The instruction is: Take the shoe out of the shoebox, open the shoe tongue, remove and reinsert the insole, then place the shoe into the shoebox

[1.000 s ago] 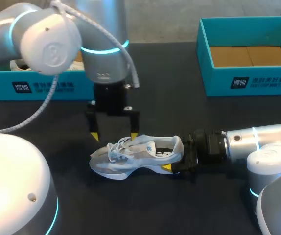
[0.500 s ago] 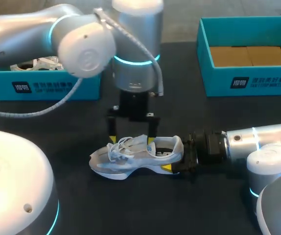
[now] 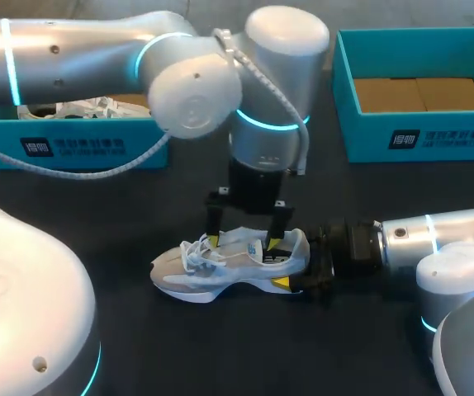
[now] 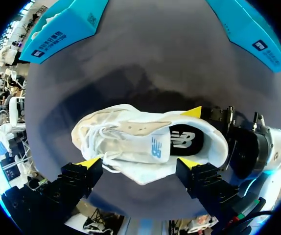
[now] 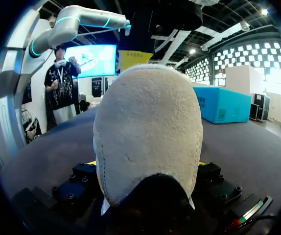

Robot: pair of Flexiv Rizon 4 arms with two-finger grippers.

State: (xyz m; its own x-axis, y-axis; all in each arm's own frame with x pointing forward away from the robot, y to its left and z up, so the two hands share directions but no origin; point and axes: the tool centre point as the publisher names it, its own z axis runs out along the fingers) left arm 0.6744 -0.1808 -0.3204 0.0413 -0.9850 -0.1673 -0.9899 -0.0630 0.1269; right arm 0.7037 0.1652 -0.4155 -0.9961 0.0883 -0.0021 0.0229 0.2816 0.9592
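A white sneaker [image 3: 220, 266] lies on its sole on the dark table, toe pointing left. My right gripper [image 3: 296, 279] is shut on its heel; in the right wrist view the suede heel [image 5: 148, 142] fills the space between the fingers of that gripper [image 5: 147, 165]. My left gripper [image 3: 242, 242] hangs open just above the shoe's middle, one yellow tip by the laces and one by the collar. In the left wrist view the sneaker [image 4: 126, 139], with the blue logo on its tongue [image 4: 156, 147], lies just ahead of the open left gripper [image 4: 138, 163].
A teal shoebox [image 3: 72, 144] at the back left holds another white shoe [image 3: 88, 107]. A second teal shoebox [image 3: 423, 140] at the back right shows only a bare cardboard bottom. The left arm's elbow stretches across the back of the table.
My left arm has swung to the right, bringing its open gripper from beside the laces to over the tongue and collar. The right gripper and the shoe have stayed put.
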